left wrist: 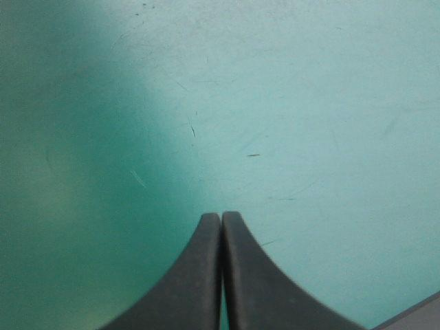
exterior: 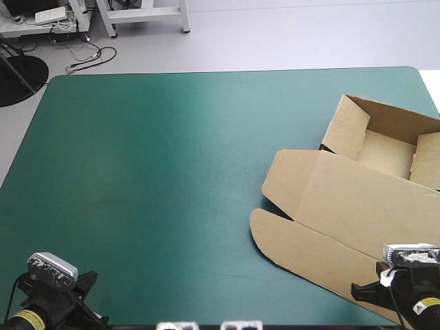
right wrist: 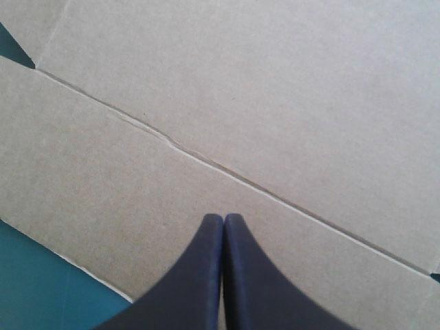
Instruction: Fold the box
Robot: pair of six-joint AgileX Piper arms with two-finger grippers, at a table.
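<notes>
Twice saw the same deal, squeezed tight together on nothing: left gripper (left wrist: pixel 221 216) over bare teal-green cover (left wrist: pixel 289 96), right gripper (right wrist: pixel 223 217) over the flat lid (right wrist: pixel 275 89) of the brown box (exterior: pixel 357 199). Spotted its walls (exterior: pixel 347 127) raised too.

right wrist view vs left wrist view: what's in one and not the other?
Only right wrist: the brown box, its flat board filling most of the view under the right gripper, with a fold crease running across. Only left wrist: faint scratches on the bare teal-green cover ahead of the left gripper; no box. Both: some teal-green cover, and jaws shut into one pointed arch.
</notes>
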